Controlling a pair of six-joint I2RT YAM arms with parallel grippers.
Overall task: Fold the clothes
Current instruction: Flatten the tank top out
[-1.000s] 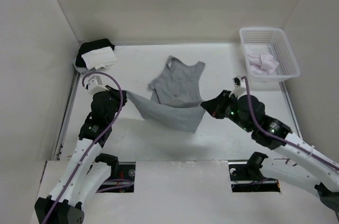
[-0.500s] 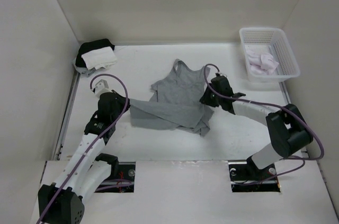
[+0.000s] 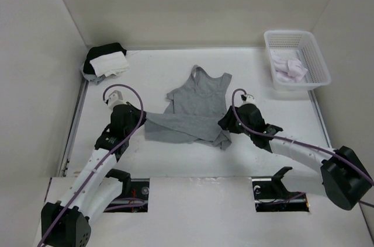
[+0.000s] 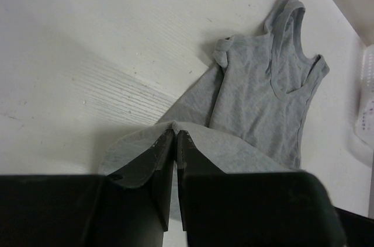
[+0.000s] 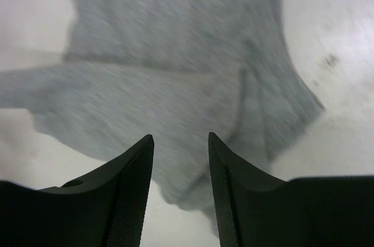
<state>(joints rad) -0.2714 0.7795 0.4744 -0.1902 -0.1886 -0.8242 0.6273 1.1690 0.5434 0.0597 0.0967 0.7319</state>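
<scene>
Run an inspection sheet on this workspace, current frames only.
Surface: white table, a few faint scuffs.
Job's things: grey tank top mid-table, straps toward the far wall, lower part doubled up in an uneven fold, one corner drawn out to the left.
Clutter: black-and-white cloth bundle in the far left corner; white basket at far right holding a pale garment.
Grippers: left tool shut on the tank top's corner; right tool open above the fabric, holding nothing.
Cables: purple cables loop off both wrists, not touching the cloth.
Surroundings: plain white walls on three sides.
</scene>
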